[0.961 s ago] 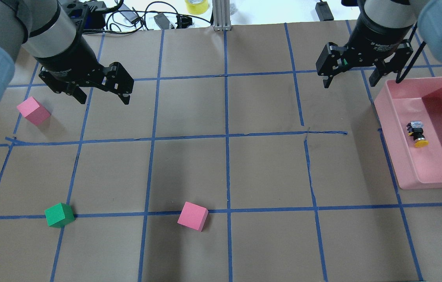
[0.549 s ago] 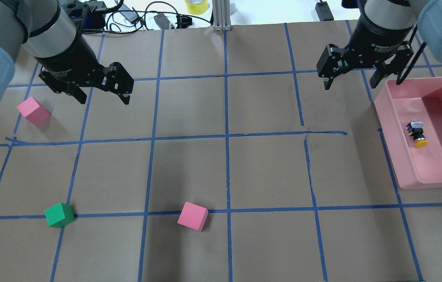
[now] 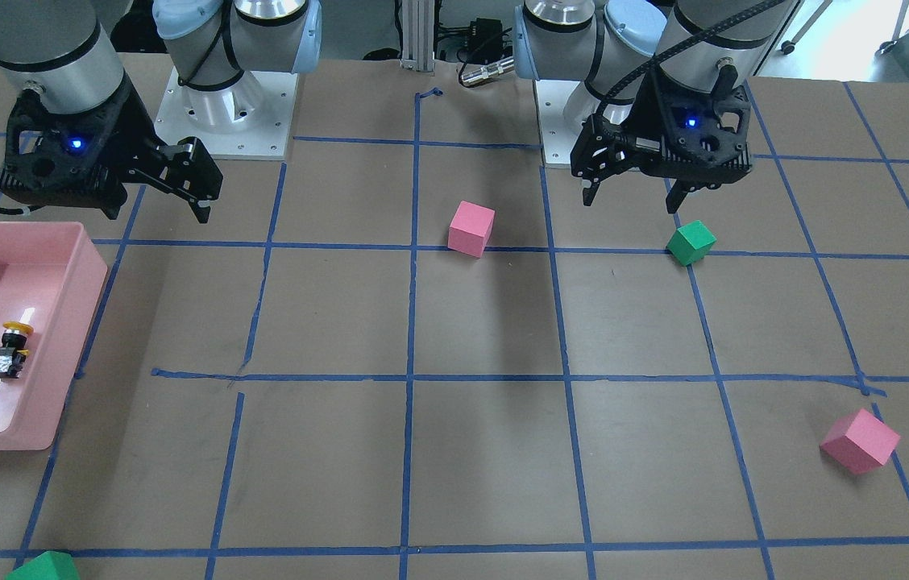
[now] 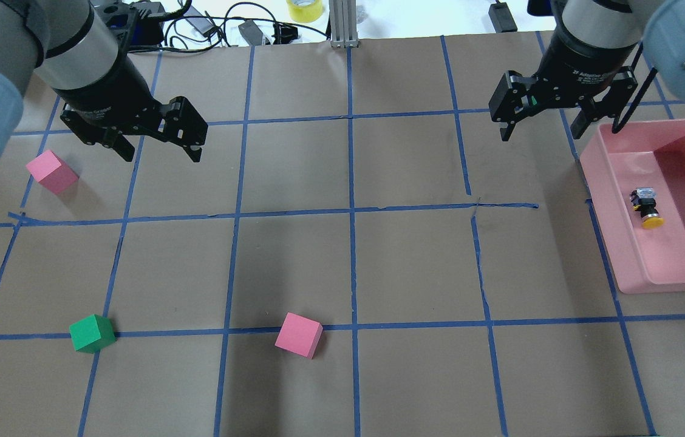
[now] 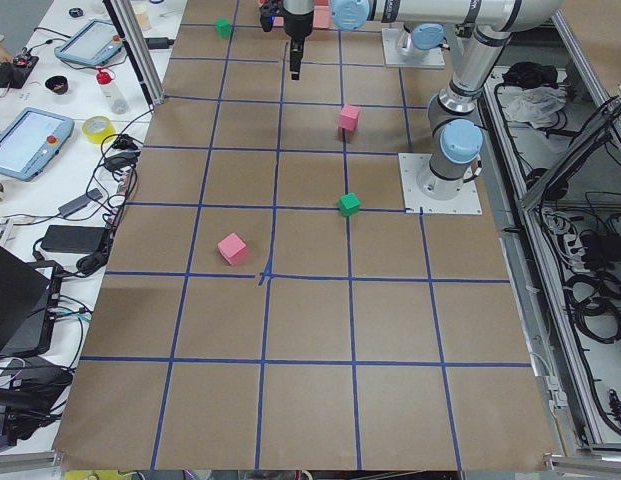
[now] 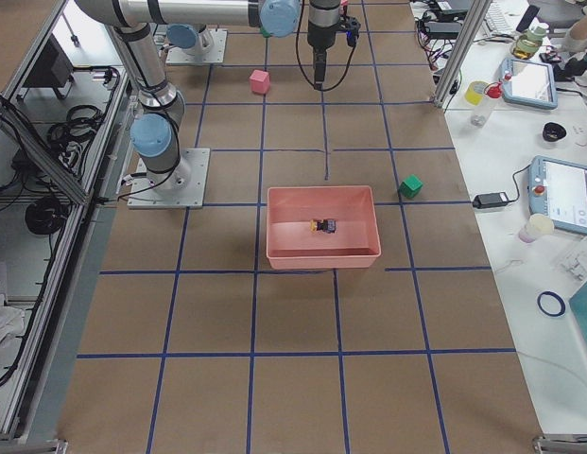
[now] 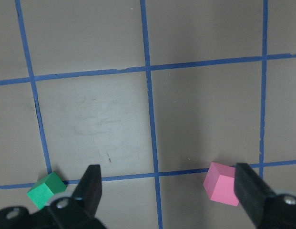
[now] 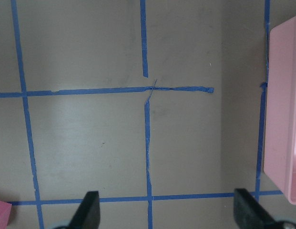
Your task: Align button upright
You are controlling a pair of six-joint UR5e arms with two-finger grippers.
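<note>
The button (image 4: 646, 207), round yellow cap on black body, lies sideways in the glossy pink bin (image 4: 628, 267). Over the papered counter (image 4: 415, 267) the left hand (image 4: 160, 156) and right hand (image 4: 540, 132) hang spread, empty.

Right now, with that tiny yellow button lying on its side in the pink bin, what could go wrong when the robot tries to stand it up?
1. The button lies between the walls of the pink bin, so a finger of the open right hand may strike a wall.
2. It is small with a round cap, so it could slip or roll out of the grip.
3. Set down tilted, it may topple over.
</note>
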